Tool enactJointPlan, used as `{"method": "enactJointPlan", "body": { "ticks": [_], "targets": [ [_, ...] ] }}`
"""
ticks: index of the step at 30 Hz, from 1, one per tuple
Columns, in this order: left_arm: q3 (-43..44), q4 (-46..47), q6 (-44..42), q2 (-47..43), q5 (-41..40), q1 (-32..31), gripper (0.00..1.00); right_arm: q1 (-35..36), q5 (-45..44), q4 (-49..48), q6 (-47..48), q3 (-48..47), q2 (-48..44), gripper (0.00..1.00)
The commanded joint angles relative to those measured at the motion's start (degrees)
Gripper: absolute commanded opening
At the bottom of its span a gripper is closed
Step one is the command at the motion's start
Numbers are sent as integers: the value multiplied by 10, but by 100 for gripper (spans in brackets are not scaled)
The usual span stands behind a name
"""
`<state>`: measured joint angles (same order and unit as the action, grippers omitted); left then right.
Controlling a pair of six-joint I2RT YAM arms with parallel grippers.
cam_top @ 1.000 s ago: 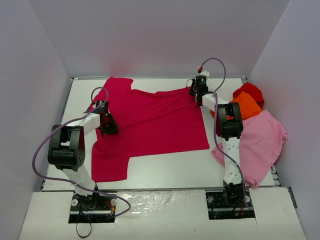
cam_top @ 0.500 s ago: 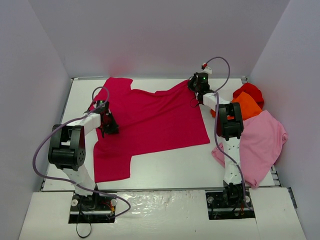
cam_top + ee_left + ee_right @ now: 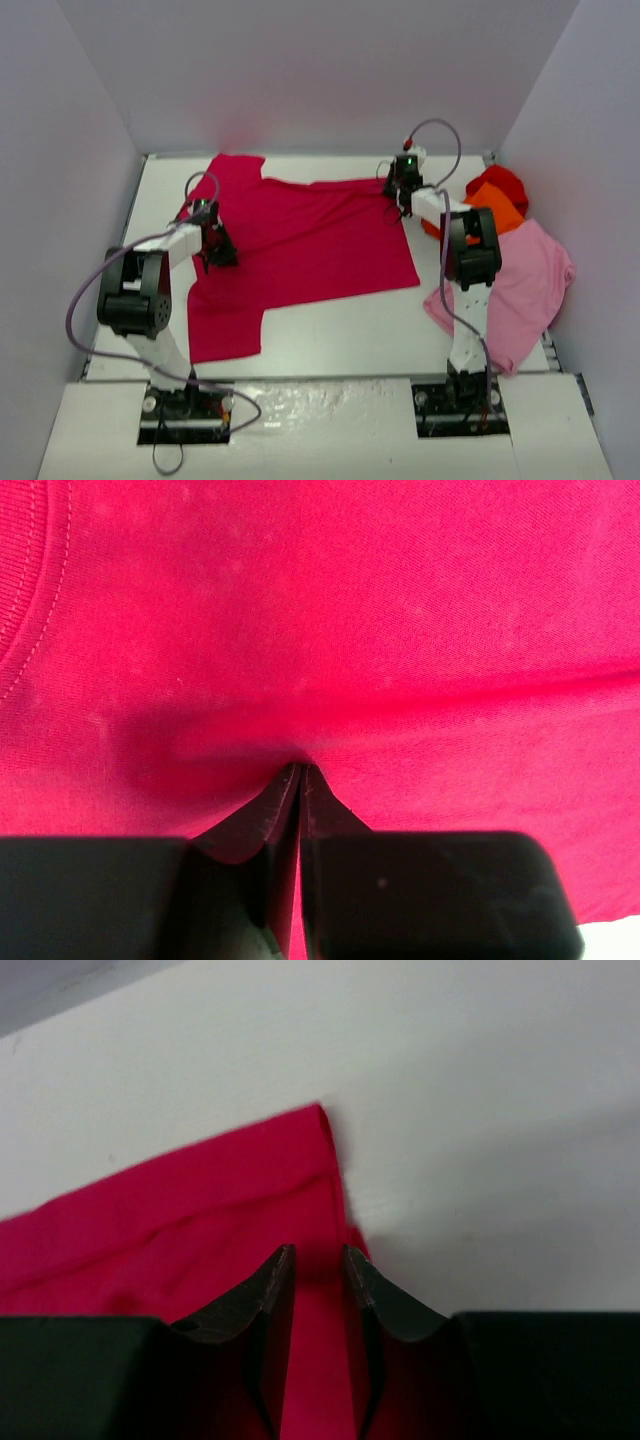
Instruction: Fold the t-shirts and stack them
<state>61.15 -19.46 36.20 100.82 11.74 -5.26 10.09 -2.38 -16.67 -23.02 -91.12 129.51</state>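
Overhead, soft even light from above: the matte white tabletop [image 3: 330, 320] reads bright, and shadows under the arms are barely there. Glare ripples on the glossy white base board [image 3: 320, 415] at the near edge. A pink blush sits on the pale lilac back wall [image 3: 300, 80], just above the crimson-magenta cloth t-shirt [image 3: 310, 240]. Left wrist view: red so saturated it floods the frame, stitching crisp at upper left, a soft dark shadow band ahead of the left gripper [image 3: 301, 772], its black fingers [image 3: 245, 830] blurred. Right wrist view: tabletop a dim, dull grey, hem blurred, the right gripper [image 3: 318, 1260] a dark, out-of-focus shape.
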Motion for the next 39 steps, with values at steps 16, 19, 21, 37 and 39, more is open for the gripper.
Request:
{"method": "enactJointPlan", "body": {
  "ticks": [16,19,21,37,39],
  "targets": [
    [92,-44,1,-34,22,-6,6,129,-60,164,14,329,-310,0],
    [89,-57,-2,-49,15,-6,9,131,-58,164,13,340,-307,0],
    [87,-60,-3,-54,14,-6,10,136,-59,187,14,344,-304,0],
    [94,-93,-14,-86,15,-5,12,196,-99,299,-56,496,-428,0],
    [91,-94,-14,-88,15,-5,12,198,-110,303,-59,500,-438,0]
  ]
}}
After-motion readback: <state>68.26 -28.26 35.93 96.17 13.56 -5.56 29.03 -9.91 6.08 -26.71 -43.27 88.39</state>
